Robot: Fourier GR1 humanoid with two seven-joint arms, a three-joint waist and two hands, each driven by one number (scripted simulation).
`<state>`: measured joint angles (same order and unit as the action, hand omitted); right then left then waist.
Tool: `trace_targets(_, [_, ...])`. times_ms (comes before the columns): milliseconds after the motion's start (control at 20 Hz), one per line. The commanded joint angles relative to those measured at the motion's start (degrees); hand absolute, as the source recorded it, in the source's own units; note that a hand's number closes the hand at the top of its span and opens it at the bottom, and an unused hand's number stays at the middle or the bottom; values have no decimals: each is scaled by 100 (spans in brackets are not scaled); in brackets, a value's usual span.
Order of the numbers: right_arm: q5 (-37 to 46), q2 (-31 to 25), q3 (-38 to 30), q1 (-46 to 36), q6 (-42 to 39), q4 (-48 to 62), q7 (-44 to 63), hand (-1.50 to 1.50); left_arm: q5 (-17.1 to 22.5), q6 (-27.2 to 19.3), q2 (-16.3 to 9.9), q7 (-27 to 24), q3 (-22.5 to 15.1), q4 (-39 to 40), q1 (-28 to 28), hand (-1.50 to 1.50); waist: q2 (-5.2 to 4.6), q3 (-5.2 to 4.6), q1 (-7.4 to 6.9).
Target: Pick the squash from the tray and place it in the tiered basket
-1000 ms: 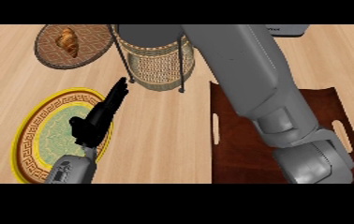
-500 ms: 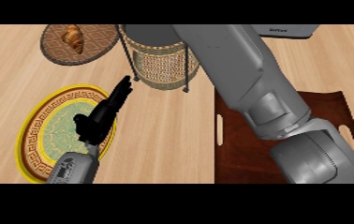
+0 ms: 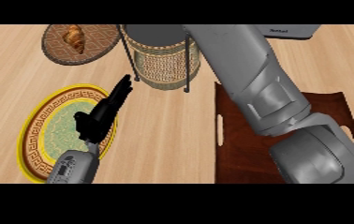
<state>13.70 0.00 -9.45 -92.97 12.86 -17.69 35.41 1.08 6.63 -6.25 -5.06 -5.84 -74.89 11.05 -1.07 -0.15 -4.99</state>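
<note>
Left hand (image 3: pixel 100 116): fingers straight and together, holding nothing, resting over the rim of the yellow-rimmed plate (image 3: pixel 38 124). Beyond its fingertips: tiered basket (image 3: pixel 160 61), wicker on dark legs. Further up-left: brown plate (image 3: pixel 97 40) bearing 1 croissant (image 3: pixel 75 37). Right of the hand: dark brown tray (image 3: pixel 239 138), crossed by the grey right forearm (image 3: pixel 256 87); right hand and squash hidden. Corner appliance (image 3: pixel 290 31): label unreadable.

A: Which items lie at the left of the wooden counter (image 3: pixel 173 129)?

B: A round plate (image 3: pixel 41 124) with a yellow rim and green centre, near the lower left.

A: And above it?

B: A brown patterned plate (image 3: pixel 97 42) bearing a croissant (image 3: pixel 75 37). At upper right, a grey appliance (image 3: pixel 290 31), partly visible.
</note>
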Motion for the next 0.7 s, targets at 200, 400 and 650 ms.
trace_targets(200, [-662, 0, -146, -106, 963, 177, -429, -150, -22, -83, 22, 41, 58, -48, -108, 0, 30, 4, 129])
trace_targets(400, [0, -214, 213, -357, 2017, 184, -202, -150, -7, -28, -78, -43, 113, -66, -271, 0, 67, 2, 299])
trace_targets(650, [434, -570, 447, 5, 3109, 112, -285, -150, -22, -199, 27, 115, 128, -206, -276, 0, 111, 11, 464])
